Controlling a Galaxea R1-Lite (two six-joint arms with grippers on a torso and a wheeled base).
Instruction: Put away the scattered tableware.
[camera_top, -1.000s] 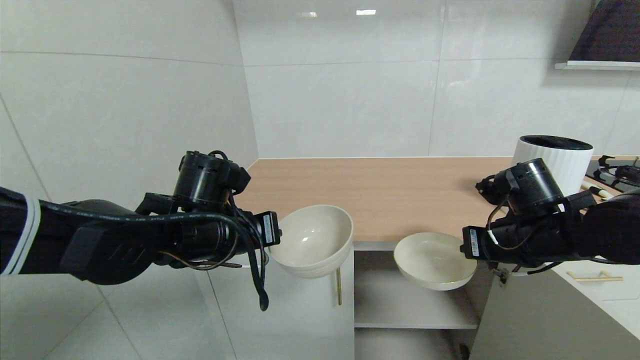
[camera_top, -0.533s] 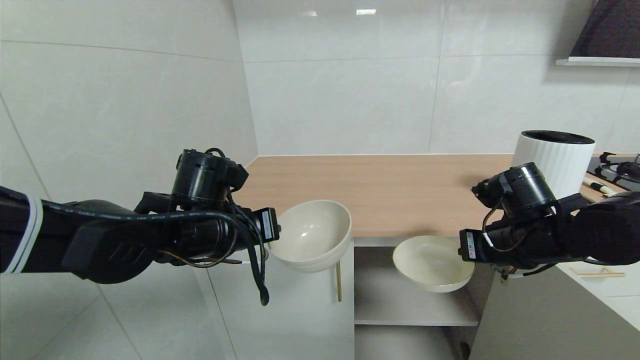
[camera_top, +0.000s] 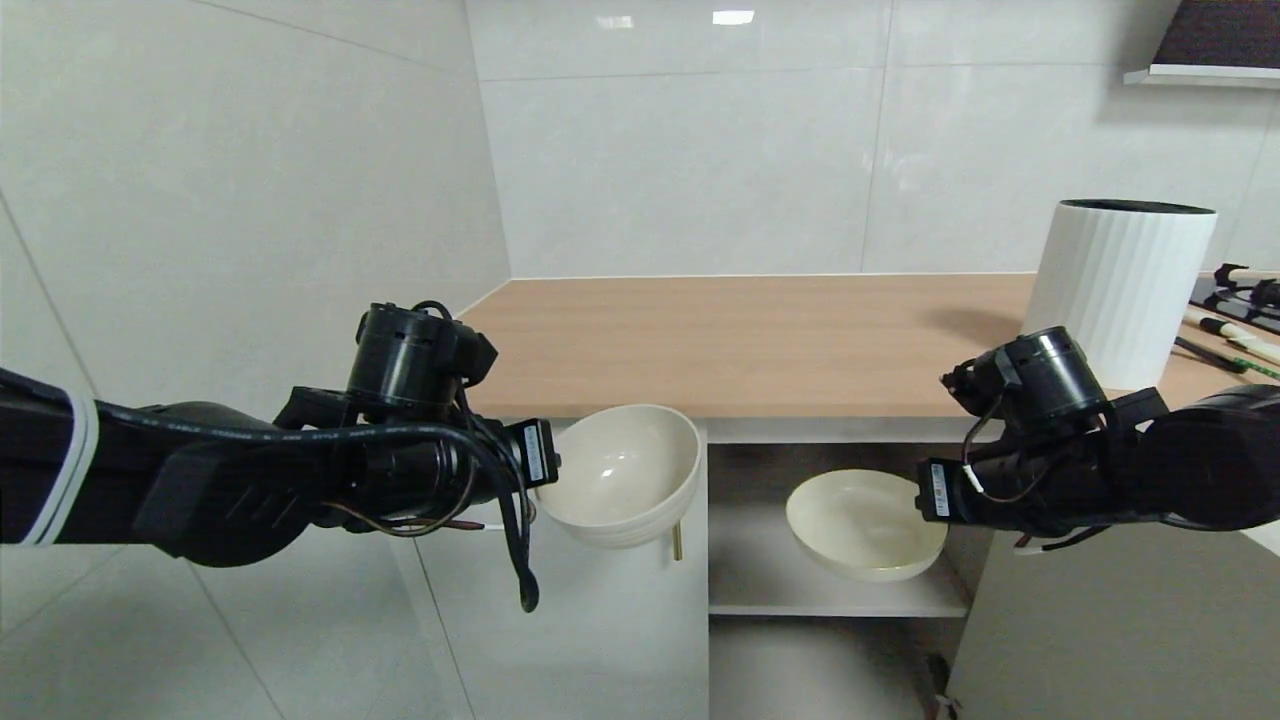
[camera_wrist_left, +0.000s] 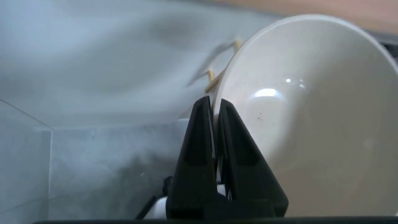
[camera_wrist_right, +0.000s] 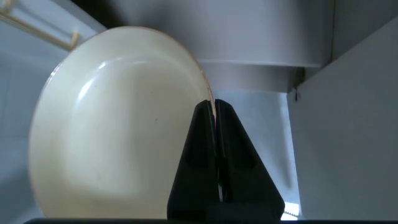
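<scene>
Out front in the head view, I have a bowl in each arm, both held in the air below the edge of the wooden surface (camera_top: 750, 340). My left tool (camera_top: 545, 478) is clamped on the rim of the deep bowl (camera_top: 625, 470), which hangs in front of a closed cabinet door, close to its brass door handle (camera_top: 677, 548). My right tool (camera_top: 925, 497) is clamped on the rim of the shallow bowl (camera_top: 862, 520), which sits at the mouth of the open cabinet, above its shelf (camera_top: 770, 600) and not resting on it. A white canister (camera_top: 1125, 285) stands on the surface, well clear.

Both bowls would have to go through that one opening. If I bring them in together they could knock rims. The deep bowl could also strike the handle or the door edge if I swing it sideways too low.

At the left wrist, the tool's fingers (camera_wrist_left: 200, 134) are shut on a thin slice of rim, with the whole bowl cantilevered beyond them. I judge that a jolt could make it pivot or slip out.

At the right wrist, the fingers (camera_wrist_right: 200, 134) pinch the shallow bowl's rim the same way, and a cabinet panel edge is near. Raised too high, the bowl could clip the underside of the surface. Released while tilted, it could drop and rock on the shelf.
</scene>
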